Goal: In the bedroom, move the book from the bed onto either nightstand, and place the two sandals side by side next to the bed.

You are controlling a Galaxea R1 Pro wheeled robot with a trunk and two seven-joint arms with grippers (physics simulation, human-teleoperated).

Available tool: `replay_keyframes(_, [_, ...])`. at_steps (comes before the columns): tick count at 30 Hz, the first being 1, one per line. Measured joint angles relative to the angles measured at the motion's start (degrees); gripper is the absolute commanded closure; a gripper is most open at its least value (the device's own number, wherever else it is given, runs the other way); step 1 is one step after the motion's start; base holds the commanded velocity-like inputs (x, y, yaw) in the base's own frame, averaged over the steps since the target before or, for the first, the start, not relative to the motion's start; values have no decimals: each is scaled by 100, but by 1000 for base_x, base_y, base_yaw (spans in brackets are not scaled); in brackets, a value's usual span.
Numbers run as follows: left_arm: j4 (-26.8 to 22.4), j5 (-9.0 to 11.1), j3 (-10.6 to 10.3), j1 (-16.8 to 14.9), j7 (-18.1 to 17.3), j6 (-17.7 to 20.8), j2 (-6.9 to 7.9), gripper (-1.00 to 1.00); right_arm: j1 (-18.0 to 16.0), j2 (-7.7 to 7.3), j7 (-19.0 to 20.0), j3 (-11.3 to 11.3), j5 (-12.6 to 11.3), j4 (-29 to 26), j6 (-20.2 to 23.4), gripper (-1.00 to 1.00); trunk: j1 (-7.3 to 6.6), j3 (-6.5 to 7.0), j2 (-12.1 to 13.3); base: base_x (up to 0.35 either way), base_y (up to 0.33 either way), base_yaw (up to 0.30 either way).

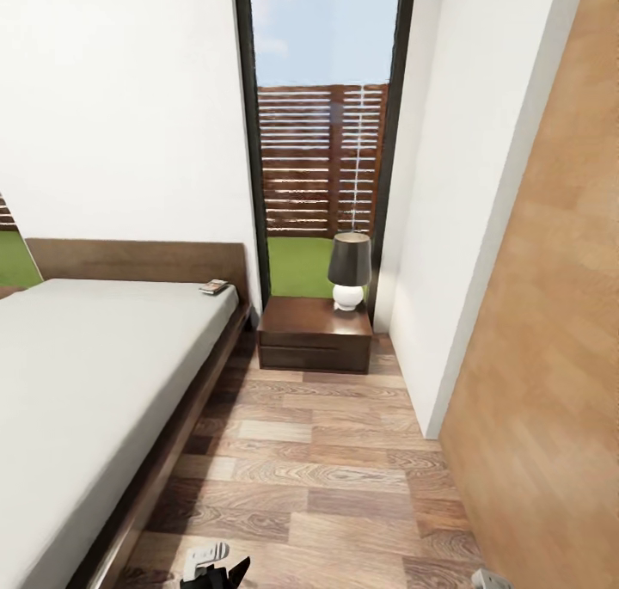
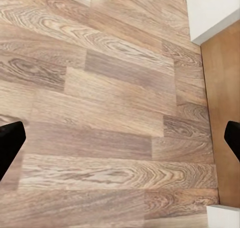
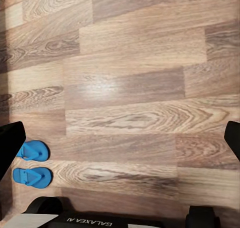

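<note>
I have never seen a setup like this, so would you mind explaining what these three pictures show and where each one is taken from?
It is a simulated two-armed wheeled robot. The large picture comes from its head camera, looking over a bedroom: the bed with a small book near the headboard, and a nightstand carrying a lamp. The other two come from cameras on each wrist, looking down at the wood floor. The right wrist view shows two blue sandals lying side by side. Both grippers look open and hold nothing.

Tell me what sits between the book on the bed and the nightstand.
In the head view, only the corner of the pale mattress and the dark wooden bed frame separate the small book from the low dark brown nightstand.
</note>
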Motion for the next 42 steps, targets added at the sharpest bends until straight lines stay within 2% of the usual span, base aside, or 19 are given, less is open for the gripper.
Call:
replay_keyframes(9, [-3, 1, 0, 0, 0, -3, 0, -100, 0, 0, 0, 2, 0, -7, 2, -100, 0, 0, 0, 0, -172, -1])
replay_keyframes(29, [-3, 1, 0, 0, 0, 2, 0, -100, 0, 0, 0, 0, 0, -15, 2, -100, 0, 0, 0, 0, -9, 0])
replay_keyframes(42, [-2, 1, 0, 0, 0, 2, 0, -100, 0, 0, 0, 0, 0, -15, 4, -100, -285, 233, 520, 0, 0, 0])
